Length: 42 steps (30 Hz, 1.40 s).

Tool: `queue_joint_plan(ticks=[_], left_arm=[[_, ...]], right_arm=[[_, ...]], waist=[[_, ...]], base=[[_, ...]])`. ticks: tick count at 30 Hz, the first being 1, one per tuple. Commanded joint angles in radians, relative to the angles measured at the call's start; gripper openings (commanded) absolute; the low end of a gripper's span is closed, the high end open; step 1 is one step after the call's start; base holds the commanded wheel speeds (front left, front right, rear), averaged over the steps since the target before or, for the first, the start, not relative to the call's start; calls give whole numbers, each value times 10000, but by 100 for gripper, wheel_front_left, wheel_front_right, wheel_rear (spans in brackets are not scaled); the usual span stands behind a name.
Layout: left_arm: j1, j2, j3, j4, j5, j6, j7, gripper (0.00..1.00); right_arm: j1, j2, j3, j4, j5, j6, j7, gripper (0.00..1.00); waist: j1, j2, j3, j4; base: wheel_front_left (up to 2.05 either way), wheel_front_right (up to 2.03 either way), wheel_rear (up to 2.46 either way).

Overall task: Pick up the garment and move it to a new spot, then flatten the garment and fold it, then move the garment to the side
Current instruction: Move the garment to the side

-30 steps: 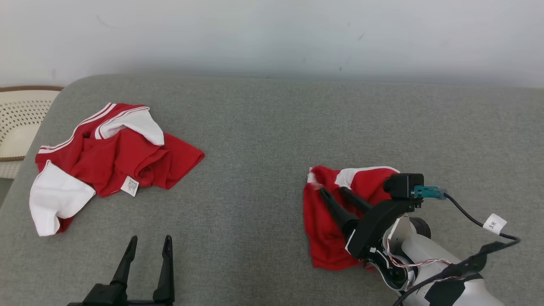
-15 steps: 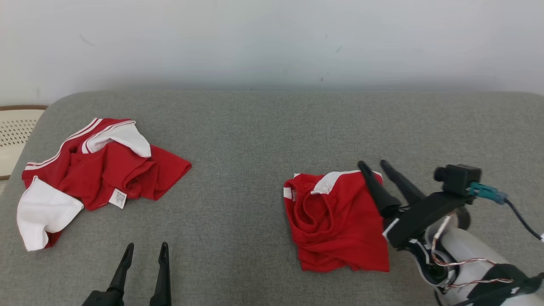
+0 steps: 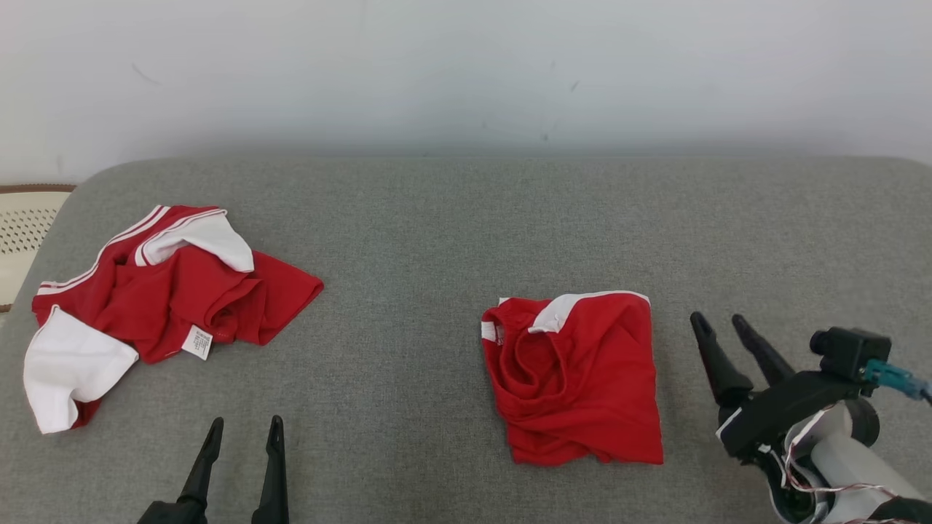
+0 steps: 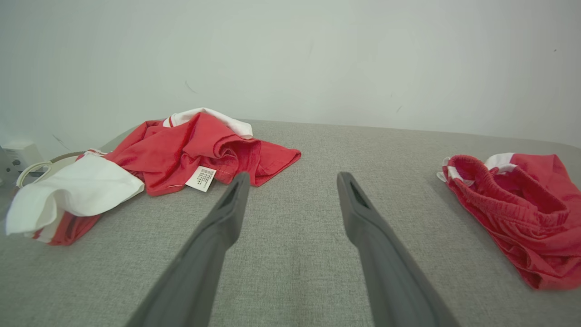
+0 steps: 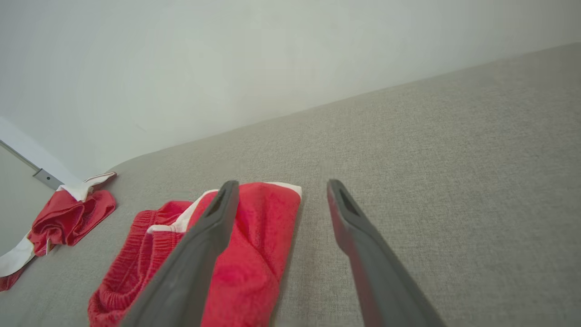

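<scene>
Head view: a small red garment (image 3: 571, 378) with a white stripe lies as a compact, roughly square bundle right of the middle of the grey padded surface (image 3: 437, 240). The right end effector (image 3: 718, 320) hovers just beside its right edge, apart from it, fingers spread and empty. The left end effector (image 3: 245, 422) sits at the lower left, also released and holding nothing. Well apart, at the far left, a red-and-white garment (image 3: 160, 291) lies crumpled, a cream perforated basket (image 3: 22, 233) beyond it. Judging by this, the small red garment looks folded and set down, but that round seems still under way; the crumpled one has had no pick-up, flattening or fold.

Left wrist view: the open fingers point between the two pieces. The crumpled red-and-white garment (image 4: 181, 150) shows a white care label (image 4: 201, 178) with rows of tiny dark print, too small to read. No brand mark is visible.

Right wrist view: the spread fingers frame the edge of the small red garment (image 5: 254, 254), whose gathered waistband faces left; its folds look loose rather than crisp.
</scene>
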Motion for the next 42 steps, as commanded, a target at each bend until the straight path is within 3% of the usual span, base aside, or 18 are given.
queue_joint_plan(ticks=[1, 12, 30, 32, 33, 42], left_arm=[[134, 4, 40, -31, 57, -16, -22, 100], [-161, 1, -69, -4, 69, -32, -22, 100], [-166, 1, 149, -80, 160, 107, -22, 100], [-168, 0, 138, -102, 138, 97, -22, 100], [-171, -1, 133, -104, 120, 112, -22, 100], [-60, -2, 284, -128, -4, 206, -22, 100]], right_arm=[[178, 127, -45, 60, -170, 2, 95, 100], [-339, 1002, 128, 1231, -644, 2, 1155, 100], [-1011, 1460, 970, 2529, 687, 2, 2969, 100], [-1063, 1418, 1085, 2570, 782, 2, 2987, 29], [-1073, 1415, 1172, 2585, 832, 2, 3023, 2], [-1583, 1061, 1703, 2390, 790, 2, 2415, 0]], waist=[[0, 0, 47, -21], [0, 0, 375, 12], [0, 0, 425, 324], [0, 0, 443, 332], [0, 0, 451, 335], [0, 0, 383, 138]], base=[[0, 0, 0], [0, 0, 0], [0, 0, 0], [0, 0, 0], [0, 0, 0], [0, 0, 0]])
